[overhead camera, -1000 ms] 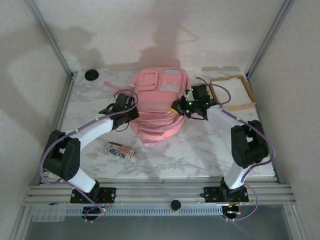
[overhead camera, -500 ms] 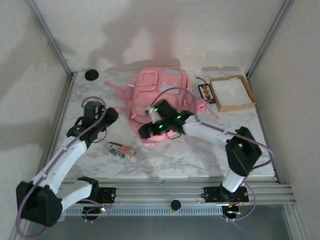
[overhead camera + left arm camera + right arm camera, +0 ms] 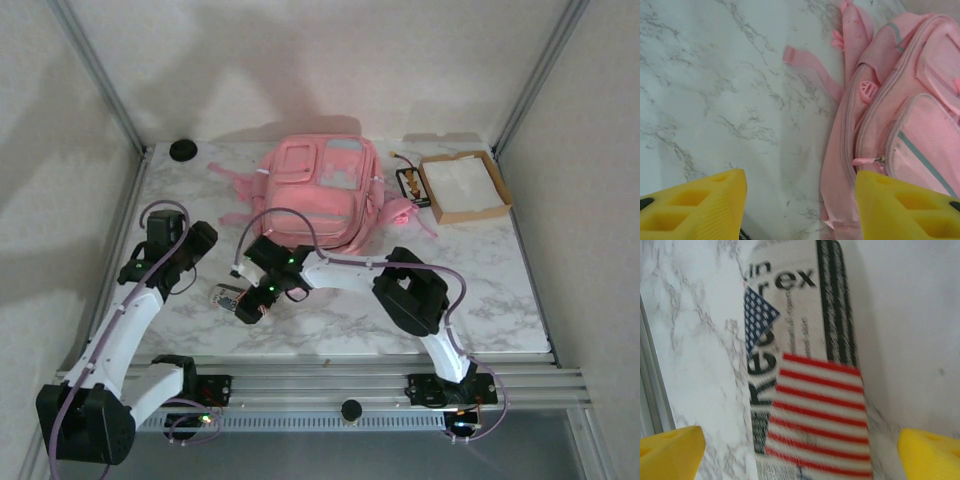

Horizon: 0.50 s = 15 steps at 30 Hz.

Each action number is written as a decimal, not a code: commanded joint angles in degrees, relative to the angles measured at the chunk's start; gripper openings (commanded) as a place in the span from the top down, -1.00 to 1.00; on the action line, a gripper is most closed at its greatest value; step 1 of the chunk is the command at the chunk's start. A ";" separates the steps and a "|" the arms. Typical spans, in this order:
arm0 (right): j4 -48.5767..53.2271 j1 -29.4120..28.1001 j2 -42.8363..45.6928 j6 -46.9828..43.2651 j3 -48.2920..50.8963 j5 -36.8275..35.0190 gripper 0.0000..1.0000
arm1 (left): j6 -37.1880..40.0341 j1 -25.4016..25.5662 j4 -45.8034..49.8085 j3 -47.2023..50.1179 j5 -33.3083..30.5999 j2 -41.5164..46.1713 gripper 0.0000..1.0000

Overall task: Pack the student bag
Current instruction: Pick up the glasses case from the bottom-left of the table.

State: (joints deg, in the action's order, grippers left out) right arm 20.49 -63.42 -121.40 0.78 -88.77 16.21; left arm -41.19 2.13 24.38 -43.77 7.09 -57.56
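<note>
student bag [image 3: 315, 195] lies pockets-up, long axis near-to-far; left tool [image 3: 800, 200] and right tool [image 3: 800, 452] both gape, holding nothing.

Marble table [image 3: 500, 300]: veined white | flag-printed pouch [image 3: 226, 296]: laid flat at 8 o'clock, lettering blurred | cardboard box [image 3: 472, 213]: placed at 2 o'clock, white inside | small dark item [image 3: 408, 184]: set just beside the box | black round disc [image 3: 183, 150]: seated at 11 o'clock

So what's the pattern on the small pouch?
The pouch has an American-flag print with black lettering; right wrist view shows it best.
</note>
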 commanded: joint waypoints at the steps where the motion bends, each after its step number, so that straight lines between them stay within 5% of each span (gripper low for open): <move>1: 1.83 -2.37 -3.33 -4.14 -3.64 -2.40 -0.96 | 2.32 -0.46 1.89 -2.60 -0.54 -0.96 -0.21; 10: 1.79 -2.81 -3.48 -6.33 -1.08 -8.35 -0.48 | 8.46 -0.46 2.04 -7.62 -4.57 -4.57 -0.37; 15: -1.85 -0.84 4.70 -4.26 5.99 -5.99 0.03 | 11.96 0.14 -1.79 -10.62 -2.83 -7.57 -0.32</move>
State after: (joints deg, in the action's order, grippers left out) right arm 18.70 -65.69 -122.48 -4.71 -86.26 9.19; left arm -33.08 2.15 25.06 -51.86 4.32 -63.88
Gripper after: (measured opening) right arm 0.528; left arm 0.665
